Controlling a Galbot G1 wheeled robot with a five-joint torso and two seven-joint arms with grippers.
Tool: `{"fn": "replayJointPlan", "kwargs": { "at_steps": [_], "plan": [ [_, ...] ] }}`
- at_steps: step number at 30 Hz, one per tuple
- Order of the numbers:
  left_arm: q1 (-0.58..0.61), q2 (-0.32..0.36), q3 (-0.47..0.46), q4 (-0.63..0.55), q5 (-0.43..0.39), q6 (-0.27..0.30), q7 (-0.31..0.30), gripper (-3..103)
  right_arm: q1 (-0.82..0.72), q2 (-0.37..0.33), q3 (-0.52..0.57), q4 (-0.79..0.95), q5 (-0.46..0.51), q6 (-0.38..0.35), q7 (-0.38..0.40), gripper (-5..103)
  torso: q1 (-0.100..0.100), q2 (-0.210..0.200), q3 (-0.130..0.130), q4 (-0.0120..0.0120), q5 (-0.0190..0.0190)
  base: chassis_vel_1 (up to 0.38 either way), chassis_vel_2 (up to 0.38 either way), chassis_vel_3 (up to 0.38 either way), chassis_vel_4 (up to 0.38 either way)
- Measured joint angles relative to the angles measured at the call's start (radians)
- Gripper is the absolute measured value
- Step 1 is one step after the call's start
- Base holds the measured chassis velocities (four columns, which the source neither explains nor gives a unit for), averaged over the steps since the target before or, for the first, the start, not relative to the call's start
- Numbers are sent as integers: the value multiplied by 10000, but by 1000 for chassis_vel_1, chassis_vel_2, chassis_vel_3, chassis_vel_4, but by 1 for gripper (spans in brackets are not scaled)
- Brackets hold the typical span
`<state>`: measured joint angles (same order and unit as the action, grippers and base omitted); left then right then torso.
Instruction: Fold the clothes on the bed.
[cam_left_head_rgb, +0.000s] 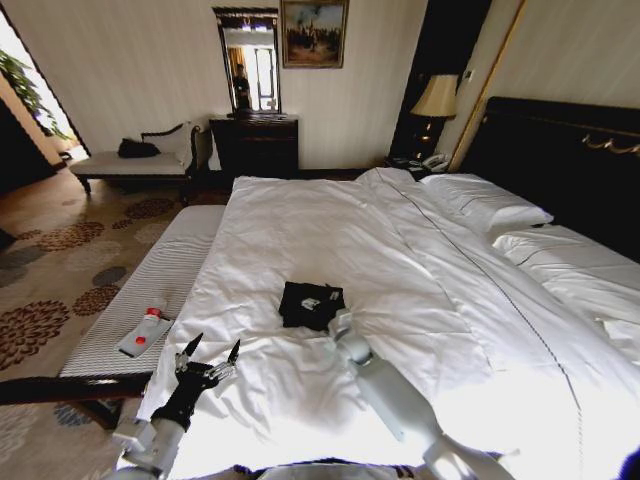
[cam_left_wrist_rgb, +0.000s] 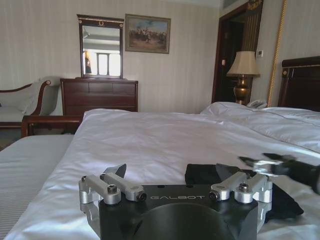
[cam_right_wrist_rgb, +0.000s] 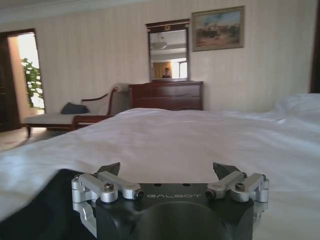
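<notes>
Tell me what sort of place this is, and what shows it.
Probably a hotel bedroom. A large bed with white bedding and pillows sits against a tall dark headboard, a bedside lamp and telephone stand beside it, and a dresser with a mirror lines the wall.

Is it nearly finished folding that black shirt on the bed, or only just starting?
It looks close to finished. The black T-shirt already lies as a small compact bundle on the bed. Nothing is being held: the right hand sits open right beside the bundle, and the left hand is open near the bed's edge. At most a final tidy-up or pulling the arms back seems left.
</notes>
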<state>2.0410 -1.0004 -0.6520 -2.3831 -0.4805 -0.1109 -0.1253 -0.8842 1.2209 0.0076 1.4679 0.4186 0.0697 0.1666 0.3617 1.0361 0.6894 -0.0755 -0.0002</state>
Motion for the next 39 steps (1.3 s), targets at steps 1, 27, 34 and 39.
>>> {"fn": "replayJointPlan", "kwargs": {
  "at_steps": [1, 27, 34, 39],
  "plan": [
    [1, 0, 1, 0, 0, 0, 1, 100, -242, -390, 360, 251, 41, -2, 2, 100, 0, 0, 0, 0, 0, 0, 0, 0, 0],
    [0, 0, 1, 0, -1, -1, 1, 100, -8242, -690, 7255, 6610, -462, 433, -1249, 100, -2, 3, -2, 0, -5, 0, 0, 0, 0],
    [0, 0, 1, 0, 0, 0, 1, 100, -9588, 369, 7355, 7464, -1489, 821, -1436, 100, -2, 2, -2, -1, -6, 0, 0, 0, 0],
    [0, 1, 1, 0, 0, 0, 1, 100, -9837, 724, 7042, 7875, -1932, 868, -1434, 100, -2, 1, -1, -1, -6, 0, 0, 0, 0]
  ]
}}
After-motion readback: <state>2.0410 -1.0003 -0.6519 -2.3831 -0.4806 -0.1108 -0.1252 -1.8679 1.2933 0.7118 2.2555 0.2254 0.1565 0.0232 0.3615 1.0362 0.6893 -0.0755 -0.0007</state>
